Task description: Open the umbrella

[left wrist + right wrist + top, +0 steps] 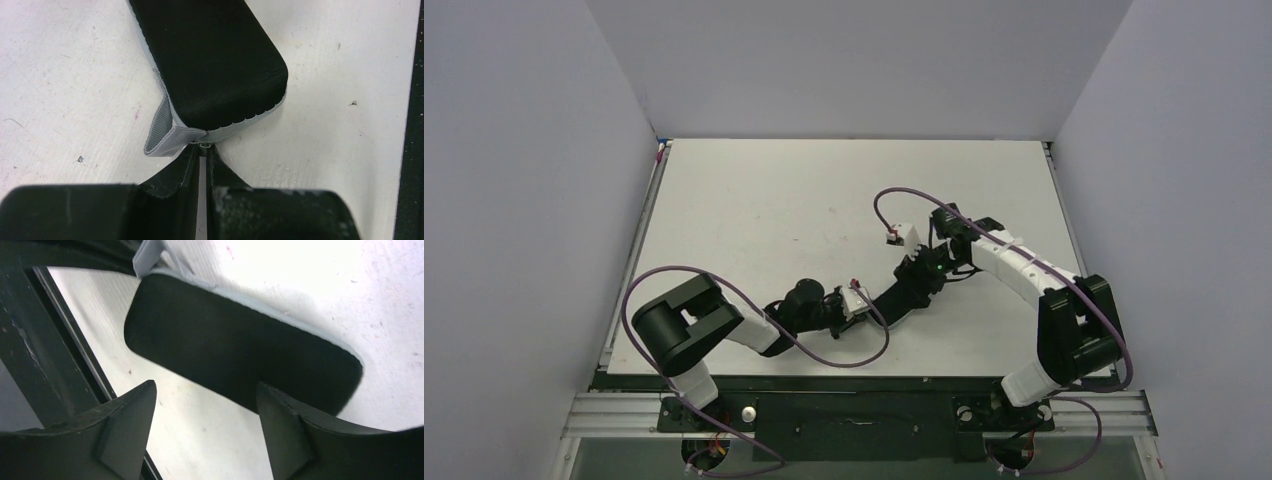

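Observation:
No peach-tan umbrella shows in any view. A black oblong pouch [896,297] with a grey zipper edge lies on the white table [774,200] between my two grippers. In the left wrist view the pouch [210,55] has a grey fabric loop [162,135] at its near end. My left gripper [202,150] is shut on the small zipper pull [203,145] at that end. My right gripper [205,400] is open at the pouch's other end [235,345]. Its right finger [285,430] is against the pouch and its left finger is over bare table.
The table's near edge with a black rail [854,380] runs close to the left gripper and shows in the right wrist view [75,340]. Grey walls enclose the table on three sides. Purple cables [844,360] loop off both wrists.

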